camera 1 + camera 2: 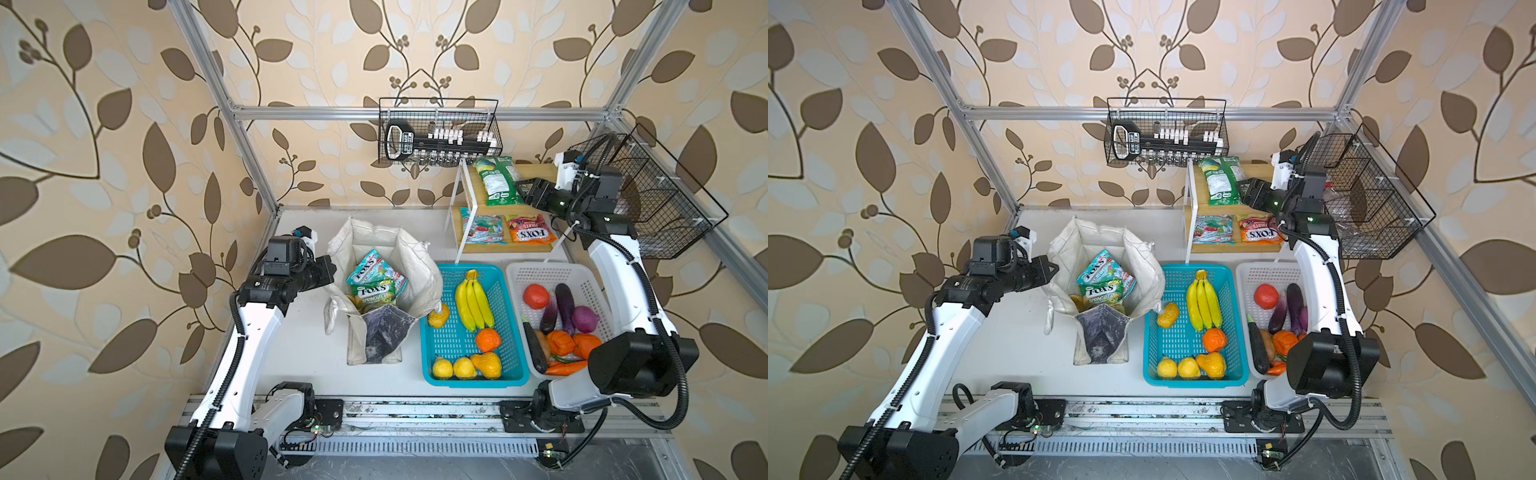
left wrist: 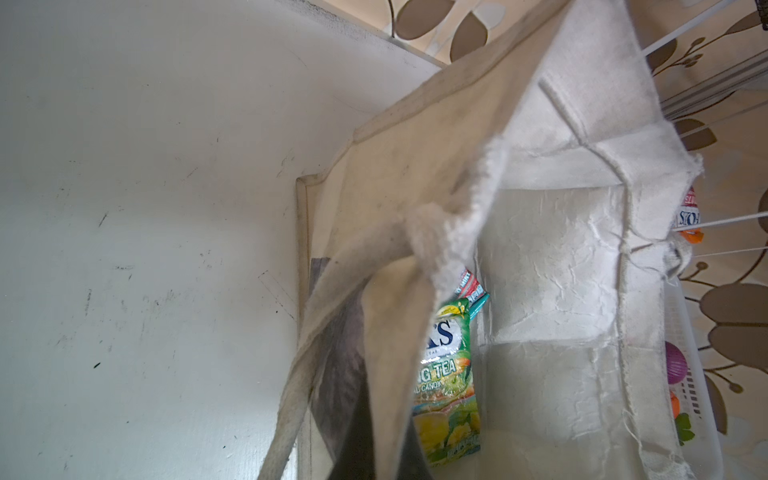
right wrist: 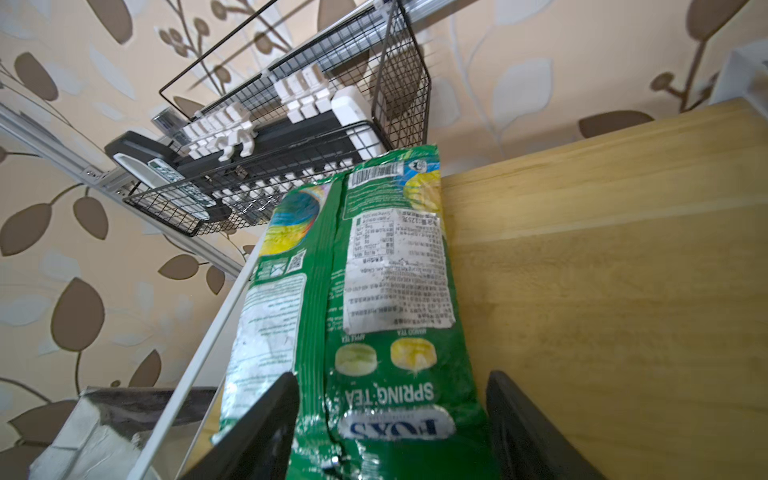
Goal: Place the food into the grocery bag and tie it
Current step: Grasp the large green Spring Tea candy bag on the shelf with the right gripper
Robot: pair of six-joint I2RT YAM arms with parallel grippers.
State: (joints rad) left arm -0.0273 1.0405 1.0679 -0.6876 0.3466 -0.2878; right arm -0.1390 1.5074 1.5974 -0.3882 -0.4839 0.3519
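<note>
- left gripper (image 1: 331,266): clamped tight on the grocery bag (image 1: 419,270) rim.
- inside the bag, two: one teal-red packet (image 1: 369,266), one yellow-green packet (image 1: 376,294).
- right gripper (image 1: 521,187): jaws wide, straddling one green-white packet (image 1: 496,180) on the upper shelf (image 1: 538,171).
- turquoise basket (image 1: 478,381): one banana bunch (image 1: 473,301), five other fruits.
</note>
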